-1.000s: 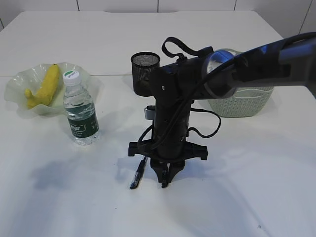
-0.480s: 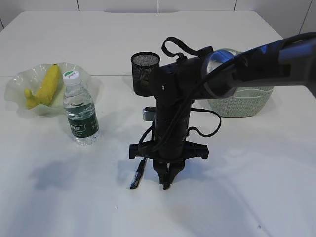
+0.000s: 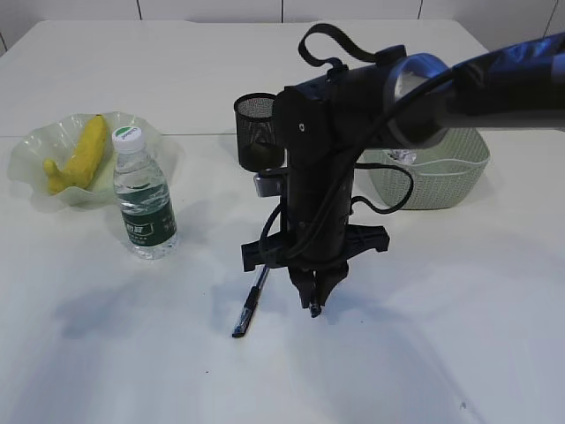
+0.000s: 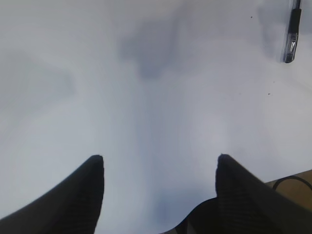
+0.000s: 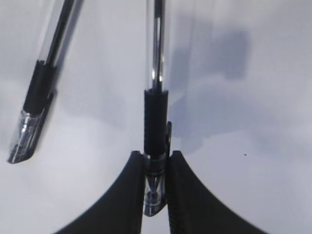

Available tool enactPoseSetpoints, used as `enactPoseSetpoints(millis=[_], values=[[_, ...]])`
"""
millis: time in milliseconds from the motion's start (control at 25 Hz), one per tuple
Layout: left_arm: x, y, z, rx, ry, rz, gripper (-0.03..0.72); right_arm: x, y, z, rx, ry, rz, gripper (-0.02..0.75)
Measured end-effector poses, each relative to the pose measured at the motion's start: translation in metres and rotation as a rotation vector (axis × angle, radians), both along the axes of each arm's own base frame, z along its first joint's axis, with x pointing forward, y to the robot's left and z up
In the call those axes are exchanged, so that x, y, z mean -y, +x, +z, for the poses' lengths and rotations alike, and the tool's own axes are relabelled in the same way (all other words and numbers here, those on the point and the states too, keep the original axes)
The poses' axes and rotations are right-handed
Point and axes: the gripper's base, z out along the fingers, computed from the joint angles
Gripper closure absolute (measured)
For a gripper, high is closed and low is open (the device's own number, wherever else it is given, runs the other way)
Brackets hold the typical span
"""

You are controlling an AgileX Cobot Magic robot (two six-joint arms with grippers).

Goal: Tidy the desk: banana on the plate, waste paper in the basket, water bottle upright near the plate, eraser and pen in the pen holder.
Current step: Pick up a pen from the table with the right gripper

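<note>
The right gripper [image 5: 156, 155] was seen closed on a pen [image 5: 155, 117], whose black grip section was clamped between the two fingers while its clear barrel ran on beyond the fingertips. In the exterior view this gripper [image 3: 313, 300] was pointed down at the table [image 3: 441, 336], in front of the pen holder [image 3: 259, 124] and slightly to its right. A second pen [image 3: 252, 302] was found lying flat on the table just left of the gripper, also in front of the pen holder, and was shown in the right wrist view at the left edge [image 5: 36, 112]. The left gripper [image 4: 160, 158] was held wide open above bare table, nothing being between its fingers, with one pen [image 4: 291, 34] visible in the far corner of its view. A water bottle [image 3: 143, 199] was stood upright to the left of the pen holder. Further left of the pen holder, close beside the bottle, a plate [image 3: 31, 146] was seen with a banana [image 3: 84, 150] resting in it. A basket [image 3: 433, 181] was placed to the right of the pen holder, partly hidden behind the arm.
</note>
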Motion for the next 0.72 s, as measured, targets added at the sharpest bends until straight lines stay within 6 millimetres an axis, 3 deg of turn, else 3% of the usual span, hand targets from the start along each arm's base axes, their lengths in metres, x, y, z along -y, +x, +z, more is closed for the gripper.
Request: enactPoseSetpoints(millis=[720], values=[[0.001, 0.002, 0.001, 0.022, -0.015, 0.010, 0.182, 0.031, -0.040, 0.081, 0.078, 0.030, 0.179, 0.668]])
